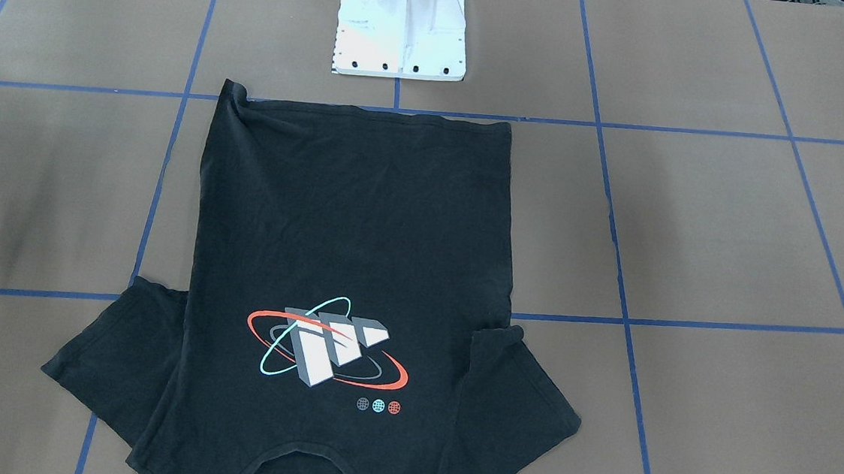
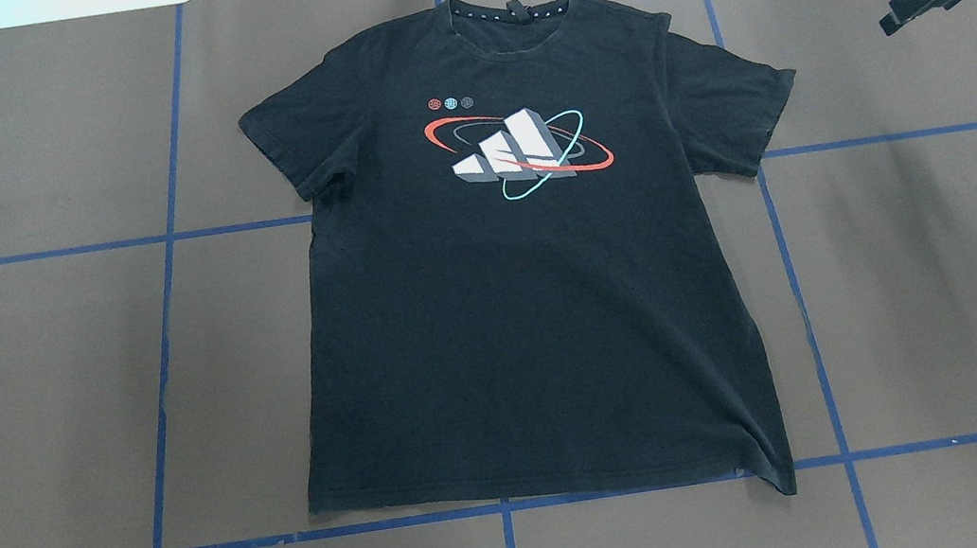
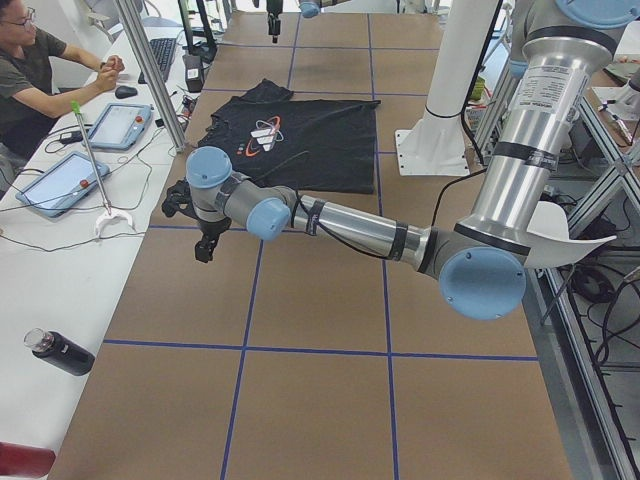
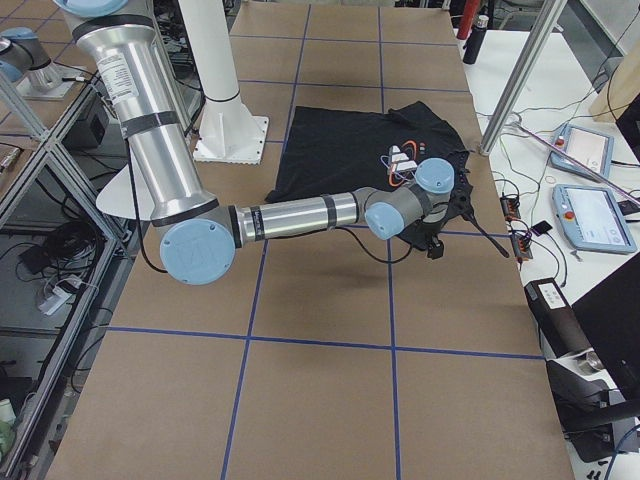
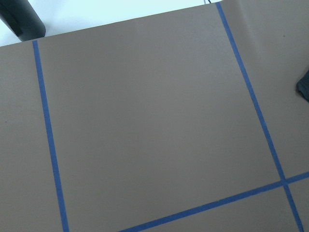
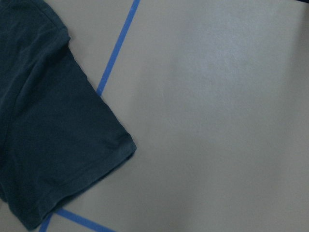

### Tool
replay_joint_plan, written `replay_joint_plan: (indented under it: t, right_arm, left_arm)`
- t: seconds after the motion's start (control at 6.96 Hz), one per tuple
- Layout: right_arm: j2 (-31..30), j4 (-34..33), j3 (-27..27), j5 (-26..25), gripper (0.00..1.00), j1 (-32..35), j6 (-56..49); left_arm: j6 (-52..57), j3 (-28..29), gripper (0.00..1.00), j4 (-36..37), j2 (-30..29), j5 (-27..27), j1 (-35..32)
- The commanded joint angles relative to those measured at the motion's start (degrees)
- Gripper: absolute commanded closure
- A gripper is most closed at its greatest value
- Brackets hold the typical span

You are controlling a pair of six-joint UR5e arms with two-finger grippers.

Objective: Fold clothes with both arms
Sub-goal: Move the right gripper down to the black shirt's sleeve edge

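The T-shirt point(image 2: 535, 334) lies flat and print-up on the worktop point(image 2: 37, 395), between the two end effectors, with its hem toward the robot. Neither end effector touches the cloth. The right end effector point(image 4: 433, 250) hangs just outboard of the right sleeve point(image 6: 63, 145). The left end effector point(image 3: 204, 250) hangs well apart from the left sleeve point(image 2: 297, 138), which shows only as a dark sliver at the edge of the left wrist view. Both end effectors are released. Probable faults:

- **Unequal reach:** the left arm has farther to travel, so the grasps may land at mismatched points and skew the fold.
- **Shallow pinch:** a shallow pinch may take only the top layer and leave the back panel behind.
- **Deep pinch:** a deep descent may snag the worktop covering.
- **Hem corner:** the hem corner point(image 2: 777, 474) on the right end effector's side is drawn out to a point, which may carry a crease into the fold.
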Motion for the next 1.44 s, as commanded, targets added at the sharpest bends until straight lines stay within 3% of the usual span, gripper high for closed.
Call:
replay_joint_plan:
  t: [0.0, 0.14, 0.29, 0.43, 0.57, 1.29]
  right_arm:
    - [5.6, 5.6, -6.5, -3.5, 0.01, -5.2, 11.5]
    - [6.0, 6.0, -6.6, -9.4, 0.01, -8.0, 15.3]
    - [6.4, 7.0, -7.9, -11.3, 0.02, -8.9, 15.3]
    - [6.9, 13.0, -12.1, -11.4, 0.02, -9.1, 15.3]
    - [8.1, 15.3, -15.3, -11.3, 0.04, -9.3, 15.4]
    - [8.5, 15.0, -18.0, -10.8, 0.18, -10.1, 15.5]
  left_arm:
    - [-7.4, 3.3, 0.00, -5.8, -2.8, 0.1, 1.4]
    - [-11.6, 5.9, 0.00, -13.6, -2.6, 0.1, 1.4]
    - [-19.1, 9.8, 0.00, -24.0, -2.6, 0.1, 2.3]
    - [-23.9, 12.1, 0.00, -30.5, -2.6, 0.2, 3.5]
    - [-25.1, 12.0, 0.00, -31.3, -2.6, 0.2, 3.8]
    - [-25.0, 11.8, 0.00, -31.4, -2.6, 0.1, 3.9]
